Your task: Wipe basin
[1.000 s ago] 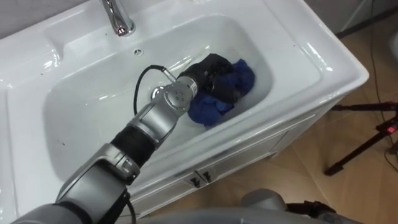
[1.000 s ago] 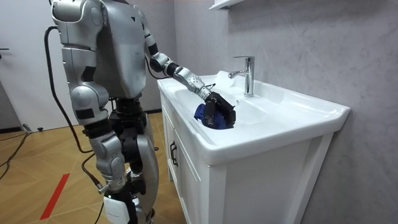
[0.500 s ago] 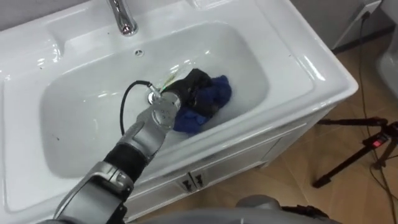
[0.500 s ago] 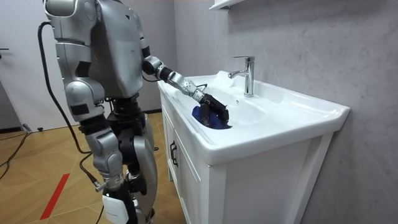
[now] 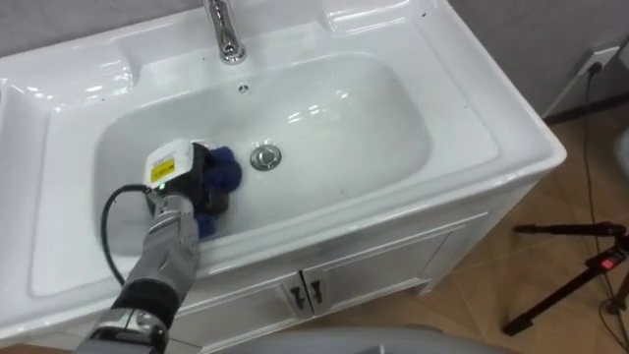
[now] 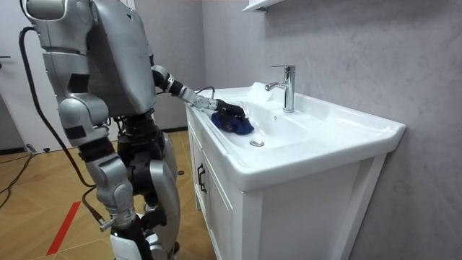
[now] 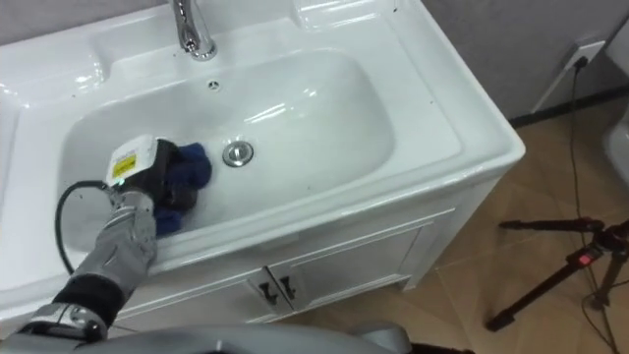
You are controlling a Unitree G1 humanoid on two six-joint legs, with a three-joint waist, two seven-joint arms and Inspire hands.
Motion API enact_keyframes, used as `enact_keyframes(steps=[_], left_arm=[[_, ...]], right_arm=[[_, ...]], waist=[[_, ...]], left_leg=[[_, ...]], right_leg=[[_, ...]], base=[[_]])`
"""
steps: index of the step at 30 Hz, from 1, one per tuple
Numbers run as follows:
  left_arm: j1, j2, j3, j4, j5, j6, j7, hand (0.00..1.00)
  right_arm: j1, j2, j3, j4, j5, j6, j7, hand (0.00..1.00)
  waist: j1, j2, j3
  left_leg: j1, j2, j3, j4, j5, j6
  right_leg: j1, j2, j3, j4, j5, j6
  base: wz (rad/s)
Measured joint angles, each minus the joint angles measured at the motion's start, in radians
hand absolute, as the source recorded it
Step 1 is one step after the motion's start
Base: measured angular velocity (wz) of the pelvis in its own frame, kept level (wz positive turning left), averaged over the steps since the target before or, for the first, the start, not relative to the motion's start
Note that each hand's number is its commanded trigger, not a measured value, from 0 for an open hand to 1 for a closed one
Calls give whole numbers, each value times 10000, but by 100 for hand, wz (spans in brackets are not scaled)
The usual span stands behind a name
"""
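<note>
Your left robot hand is down inside the basin, on the robot's left side of the bowl, with the arm coming in over the front rim from the lower left. Its fingers are curled into the blue cloth, so it is grasping the cloth, which is bunched under and just beyond the robot hand. The cloth lies against the bowl's floor and lower front wall. It sits just beside the drain, on the drain's left, and you can see a narrow strip of white between the two.

The faucet stands at the back edge of the basin, well apart from the cloth. The small overflow hole is in the back wall below it. The right half of the bowl is bare white porcelain.

In the room view you can see the robot standing upright at the front of the white vanity cabinet, on the room view's left. Its left arm is stretched out over the rim into the bowl. Under the basin are the cabinet doors with their dark handles. A black tripod stands on the wooden floor off to the robot's right.
</note>
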Motion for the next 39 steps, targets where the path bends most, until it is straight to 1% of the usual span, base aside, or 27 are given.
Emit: enact_keyframes(steps=[1,2,4,5,6,8,9,10,13,17,20,22,23,25,26,28,30,31,32,33,34,35,36,38,39], left_arm=[[2,2,81,173,532,71,227,100],[12,2,101,222,754,108,337,100],[140,3,197,226,1356,388,614,100],[180,7,238,225,1450,434,682,100],[284,20,334,224,1656,505,846,100],[423,24,502,214,1791,545,1053,100],[473,27,592,214,1791,547,1189,100],[483,26,643,203,1786,550,1305,100],[574,24,906,148,1788,550,1531,100],[615,26,930,38,1786,550,1647,100],[738,26,929,-325,1844,550,1690,100],[900,34,929,-646,1843,550,1715,100],[940,35,929,-703,1841,549,1717,100],[1075,34,927,-941,1798,543,1712,100],[1137,34,927,-1088,1795,543,1690,100],[1160,45,917,-1429,1777,525,1666,100],[1199,77,917,-1630,1765,460,1665,100],[1233,96,917,-1780,1624,444,1664,100],[1249,100,918,-1854,1590,440,1663,100],[1332,103,918,-2117,1591,436,1623,100],[1425,119,920,-2526,1598,436,1600,100],[1452,130,921,-2695,1598,436,1600,100],[1458,139,921,-2965,1594,436,1590,100],[1459,139,921,-3320,1593,433,1500,100],[1459,139,921,-3454,1591,426,1492,100]], right_arm=[[-23,-25,-112,50,-290,107,35,0],[-21,-29,-194,61,-394,174,41,0],[1,-95,-321,174,-756,397,102,0],[0,-111,-389,238,-760,443,107,0],[-8,-163,-429,343,-800,590,107,0],[0,-212,-443,469,-761,700,68,0],[0,-222,-460,471,-751,774,-23,0],[-9,-221,-465,476,-744,804,-126,0],[-127,-223,-526,479,-749,808,-228,0],[-191,-256,-545,458,-716,822,-202,0],[-236,-293,-549,415,-698,807,-199,0],[-299,-316,-530,399,-586,770,-200,0],[-312,-315,-500,399,-488,720,-199,0],[-408,-314,-359,406,70,492,-201,0],[-422,-310,-357,403,250,424,-197,0],[-431,-309,-324,424,660,141,-203,0],[-476,-306,-323,437,811,31,-195,0],[-508,-305,-312,471,907,-53,-195,0],[-507,-303,-267,477,952,-106,-195,0],[-488,-281,-251,482,996,-180,-194,0],[-501,-263,-240,511,1091,-207,-186,0],[-505,-259,-233,525,1159,-210,-177,0],[-490,-261,-233,547,1256,-218,-110,0],[-473,-271,-236,548,1262,-234,-44,0],[-434,-276,-235,551,1255,-316,26,0]], waist=[[-11,18,-15],[-18,29,-22],[-22,85,-69],[-21,100,-80],[-18,137,-109],[45,157,-112],[176,169,-111],[257,168,-110],[269,157,-106],[322,166,-106],[493,188,-110],[518,225,-100],[527,239,-102],[539,291,-87],[538,301,-85],[522,343,-81],[529,373,-56],[550,384,-32],[552,385,-28],[544,386,-28],[561,415,7],[606,404,45],[739,379,83],[802,338,105],[801,330,105]], left_leg=[[-2,5,-29,-7,4,-8],[-2,8,-43,-11,3,-11],[-19,25,-145,-24,-4,-31],[-25,27,-166,-24,-3,-32],[-23,31,-194,-20,1,-37],[35,33,-169,-9,24,-68],[75,45,-213,-5,29,-73],[97,52,-272,-5,29,-73],[110,55,-337,-8,31,-76],[88,62,-453,-3,30,-76],[-19,75,-518,4,30,-77],[-77,82,-839,0,30,-77],[-77,89,-886,0,29,-78],[-106,108,-1151,8,29,-78],[-120,109,-1241,5,29,-78],[-206,106,-1437,2,28,-79],[-269,106,-1559,-7,28,-80],[-291,106,-1552,-5,28,-80],[-309,106,-1565,2,27,-80],[-384,103,-1693,21,27,-81],[-414,96,-1790,22,25,-85],[-433,95,-1791,23,24,-86],[-502,88,-1796,33,25,-87],[-628,59,-1821,60,39,-112],[-683,23,-1830,62,44,-120]], right_leg=[[-4,8,3,0,6,-9],[-7,13,4,-1,8,-12],[-41,44,38,13,31,-48],[-44,53,60,11,38,-59],[-4,62,89,9,43,-67],[7,75,186,28,49,-82],[22,89,221,28,57,-97],[39,101,207,21,59,-105],[61,109,179,-11,17,-148],[82,108,95,-27,-19,-175],[-4,116,66,-26,-20,-185],[-25,103,-231,-30,-18,-187],[-24,101,-354,-30,-17,-189],[-20,77,-819,-31,-11,-200],[-20,68,-932,-42,-10,-201],[20,44,-1160,-150,-7,-206],[6,40,-1250,-176,-6,-207],[-3,39,-1287,-183,-7,-207],[-5,37,-1328,-187,-7,-207],[-21,25,-1433,-194,-7,-207],[-33,17,-1461,-194,-7,-207],[-46,12,-1480,-194,-7,-207],[-87,-37,-1544,-197,-7,-207],[-132,-105,-1694,-227,-8,-206],[-117,-106,-1722,-320,-8,-206]], base=[[-8],[-8],[-12],[-15],[-16],[-21],[-21],[-14],[0],[4],[2],[11],[6],[5],[14],[25],[21],[13],[14],[20],[21],[16],[17],[22],[19]])
